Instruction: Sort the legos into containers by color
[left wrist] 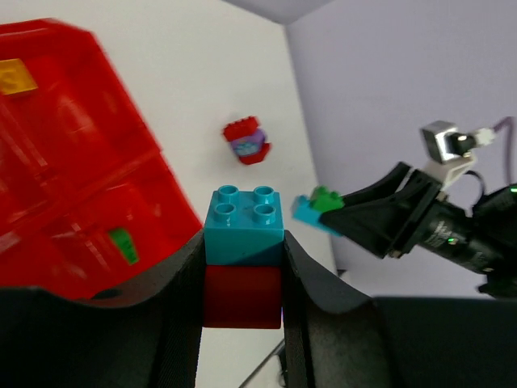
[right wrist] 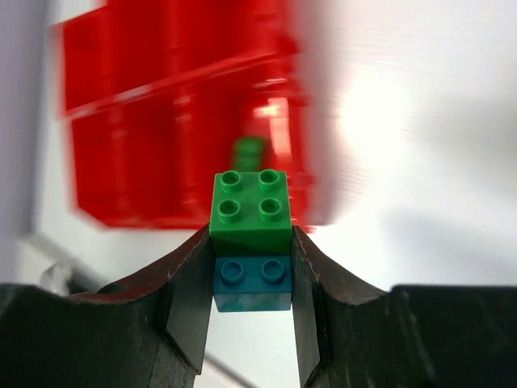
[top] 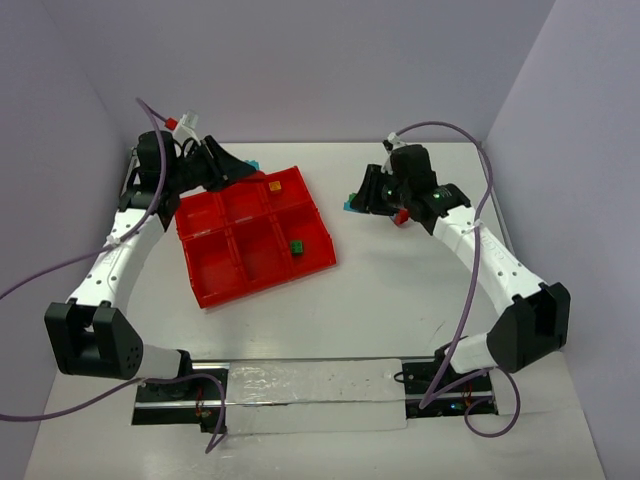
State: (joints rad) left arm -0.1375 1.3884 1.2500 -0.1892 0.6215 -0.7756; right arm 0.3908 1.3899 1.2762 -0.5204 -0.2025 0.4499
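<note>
My left gripper (top: 238,166) is at the far edge of the red tray (top: 225,275). It is shut on a teal brick (left wrist: 242,234) stacked on a red brick (left wrist: 242,295). My right gripper (top: 356,201) is right of the tray, shut on a green brick (right wrist: 250,212) stuck to a teal brick (right wrist: 253,283). It also shows in the left wrist view (left wrist: 317,210). An orange brick (top: 275,186) lies in the tray's far right compartment, and a green brick (top: 297,246) in the compartment nearer to me. A red and purple piece (left wrist: 247,141) lies on the table, under the right arm (top: 401,215).
The tray sits tilted on the white table, left of centre. Purple walls close in the back and both sides. A clear strip on a black rail (top: 315,390) lies along the near edge between the arm bases.
</note>
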